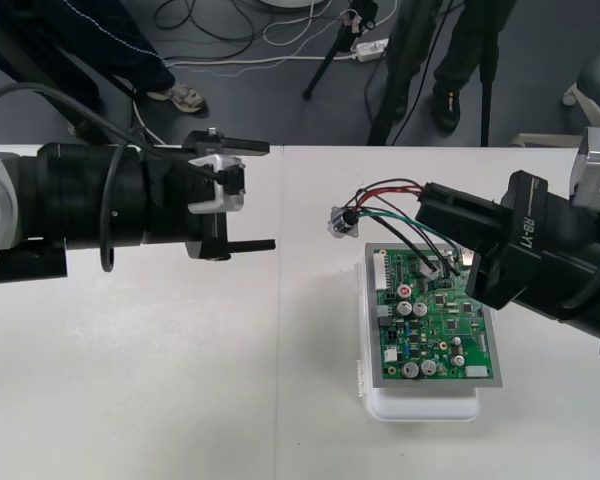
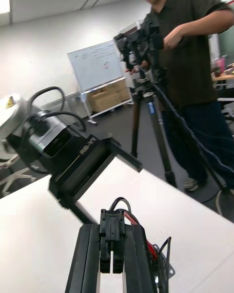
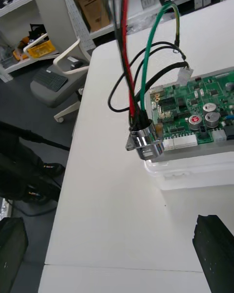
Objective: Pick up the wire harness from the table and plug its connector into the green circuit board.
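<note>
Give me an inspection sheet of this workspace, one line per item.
Surface: table, light and plain.
Job's things: board on white base; harness held off the table, socket hanging by the board's far corner; plug seating cannot be told.
Clutter: nothing seen.
Grippers: right gripper shut on the harness over the board's far edge; left gripper open, apart.
Cables: loose cables on the floor.
Surroundings: dark floor beyond the table.

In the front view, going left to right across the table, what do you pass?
First the left gripper → round metal socket of the wire harness → right gripper, over the green circuit board.
</note>
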Robot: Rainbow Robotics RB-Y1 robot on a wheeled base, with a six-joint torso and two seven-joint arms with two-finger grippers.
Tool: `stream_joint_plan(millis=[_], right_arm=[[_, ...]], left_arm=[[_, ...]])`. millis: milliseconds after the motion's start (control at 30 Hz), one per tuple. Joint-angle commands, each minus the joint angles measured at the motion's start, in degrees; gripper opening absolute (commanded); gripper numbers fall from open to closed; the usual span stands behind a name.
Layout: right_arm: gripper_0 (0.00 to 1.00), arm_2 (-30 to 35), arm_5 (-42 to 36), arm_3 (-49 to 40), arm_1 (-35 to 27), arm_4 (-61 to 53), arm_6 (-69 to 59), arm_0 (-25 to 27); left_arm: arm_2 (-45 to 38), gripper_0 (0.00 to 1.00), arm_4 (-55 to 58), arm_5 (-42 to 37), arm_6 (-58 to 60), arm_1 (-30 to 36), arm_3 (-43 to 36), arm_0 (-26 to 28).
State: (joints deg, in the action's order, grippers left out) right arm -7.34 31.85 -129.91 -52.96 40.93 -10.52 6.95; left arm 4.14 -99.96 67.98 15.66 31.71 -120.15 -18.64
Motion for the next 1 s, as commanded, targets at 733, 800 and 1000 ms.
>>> stream_joint_plan(millis=[733, 800, 1000], right_arm=[[0.0, 16.83, 39.87, 9.24, 6.29, 10.13, -16.73, -8.53], [0.0, 17.18, 41.27, 9.24, 7.96, 11.71, -18.4, -9.58], [0.0, 17.18, 42.94, 9.33, 10.86, 12.94, -20.77, -10.9]], left_arm=[[-2.65, 1.0, 36.06, -10.59, 9.83, 19.8, -1.4, 7.57], [-1.42, 1.0, 38.87, -11.56, 10.27, 20.5, -1.4, 7.83], [3.5, 1.0, 45.11, -14.99, 10.62, 21.2, -1.4, 7.92]])
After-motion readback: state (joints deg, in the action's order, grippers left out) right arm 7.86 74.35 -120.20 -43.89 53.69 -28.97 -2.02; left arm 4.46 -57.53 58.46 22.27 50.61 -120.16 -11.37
